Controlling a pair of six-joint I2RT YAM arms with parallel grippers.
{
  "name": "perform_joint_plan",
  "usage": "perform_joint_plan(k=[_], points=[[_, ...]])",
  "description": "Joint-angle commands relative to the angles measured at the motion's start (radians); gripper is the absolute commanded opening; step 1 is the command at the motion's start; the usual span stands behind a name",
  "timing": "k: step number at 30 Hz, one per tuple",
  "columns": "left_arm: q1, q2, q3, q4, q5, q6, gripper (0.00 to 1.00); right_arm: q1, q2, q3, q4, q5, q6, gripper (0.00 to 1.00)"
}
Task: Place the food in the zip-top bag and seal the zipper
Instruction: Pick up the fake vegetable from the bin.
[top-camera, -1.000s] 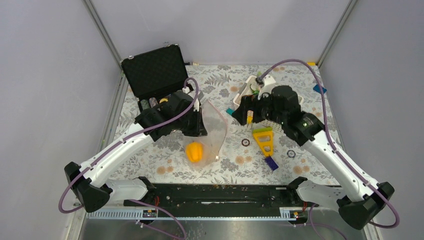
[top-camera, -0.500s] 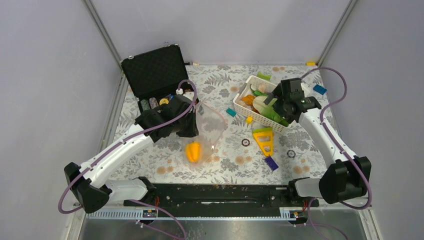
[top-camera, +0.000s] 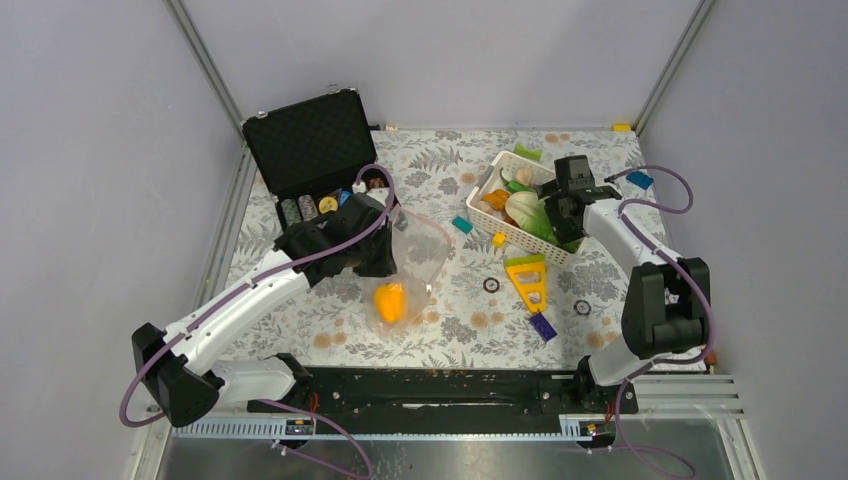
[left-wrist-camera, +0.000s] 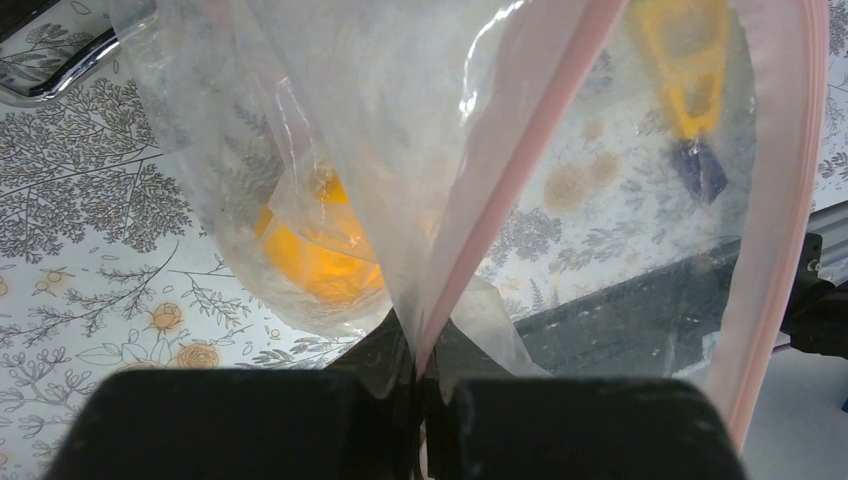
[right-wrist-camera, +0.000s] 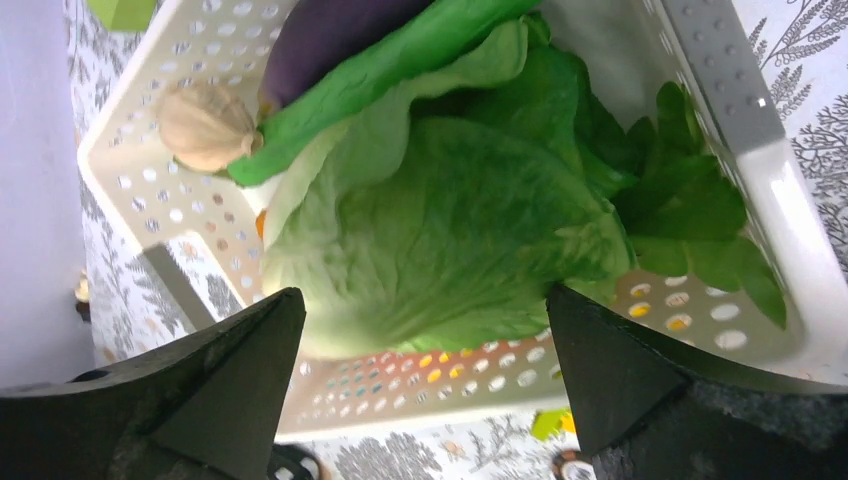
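The left gripper (top-camera: 390, 240), left of the white basket (top-camera: 487, 180), stays clamped shut on the mouth edge of the zip-top bag (top-camera: 422, 250). In the left wrist view its jaws pinch the film right where the pink zipper (left-wrist-camera: 520, 170) runs in. The mouth is held lifted and gaping on the side that faces the basket. Over the last second this arm has barely shifted.

The yellow-orange bell pepper (top-camera: 388, 301) lies inside the bag, left of the basket and nearer the arm bases. It has slid only a little as the bag settled.

The real change is on the right. A second ago the right gripper (top-camera: 558, 208) hung at the basket's left corner, on the bag side, with its arm stretched across the table. Now the arm has folded back and the gripper is over the basket's right half. Its jaws are spread wide and hold nothing.

The right wrist view looks straight down on the lettuce leaf (right-wrist-camera: 450, 220), which sits between the two fingers, with a purple vegetable (right-wrist-camera: 320, 40) and a long green vegetable (right-wrist-camera: 400, 60) toward the basket's far end.

So one piece seems bagged and the next pick is lined up, most likely the lettuce. Most of the food is still in the basket, and sealing is a long way off.
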Motion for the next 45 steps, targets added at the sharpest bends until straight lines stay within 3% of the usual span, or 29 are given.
perform_joint_plan(k=[1, 10, 13, 17, 23, 28, 31, 39, 45], points=[[0.005, -0.002, -0.016, 0.047, 0.042, -0.012, 0.00, -0.032, 0.070, 0.048, 0.053, 0.077, 0.115, 1.00], [0.007, -0.004, -0.030, 0.061, 0.044, -0.017, 0.00, -0.068, 0.211, 0.105, 0.053, 0.077, 0.156, 1.00], [0.006, -0.010, -0.030, 0.063, 0.043, -0.016, 0.00, -0.071, 0.254, 0.132, 0.057, 0.076, 0.130, 0.95], [0.007, -0.024, -0.027, 0.062, 0.044, -0.014, 0.00, -0.072, 0.251, 0.060, 0.174, 0.078, 0.108, 0.78], [0.007, -0.045, -0.017, 0.058, 0.044, -0.003, 0.00, -0.072, 0.159, -0.094, 0.353, 0.111, 0.038, 0.34], [0.007, -0.046, -0.015, 0.059, 0.044, -0.007, 0.00, -0.071, 0.075, -0.143, 0.459, 0.065, -0.108, 0.10], [0.006, -0.047, -0.003, 0.057, 0.070, -0.011, 0.00, -0.072, -0.002, -0.171, 0.520, 0.040, -0.172, 0.02], [0.005, -0.030, 0.035, 0.089, 0.188, -0.020, 0.00, -0.072, -0.223, -0.194, 0.545, 0.072, -0.328, 0.00], [0.003, 0.007, 0.102, 0.131, 0.290, -0.036, 0.00, -0.071, -0.366, -0.217, 0.582, -0.006, -0.426, 0.00]])
